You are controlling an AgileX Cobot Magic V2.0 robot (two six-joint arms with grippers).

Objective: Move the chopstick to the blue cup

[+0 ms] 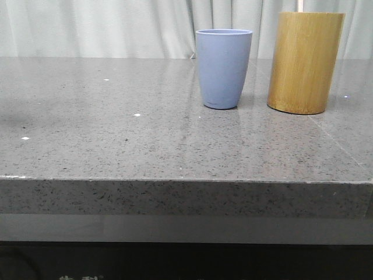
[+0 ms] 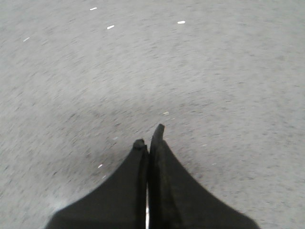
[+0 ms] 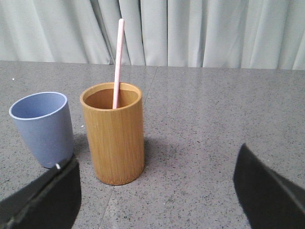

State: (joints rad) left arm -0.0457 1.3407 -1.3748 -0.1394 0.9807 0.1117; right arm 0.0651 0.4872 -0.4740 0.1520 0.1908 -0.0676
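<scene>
The blue cup (image 1: 224, 68) stands upright on the grey stone table, empty as far as I see, left of a taller bamboo cylinder (image 1: 305, 62). In the right wrist view the blue cup (image 3: 42, 128) sits beside the bamboo cylinder (image 3: 114, 133), and a pale pink chopstick (image 3: 118, 59) stands in the cylinder, leaning on its rim. Only a short tip of the chopstick (image 1: 300, 5) shows in the front view. My right gripper (image 3: 155, 183) is open and empty, a little short of the cylinder. My left gripper (image 2: 150, 136) is shut on nothing, low over bare table.
The grey speckled table (image 1: 116, 128) has a front edge (image 1: 175, 179) close to the camera. A pale curtain (image 1: 116, 26) hangs behind the table. Neither arm shows in the front view.
</scene>
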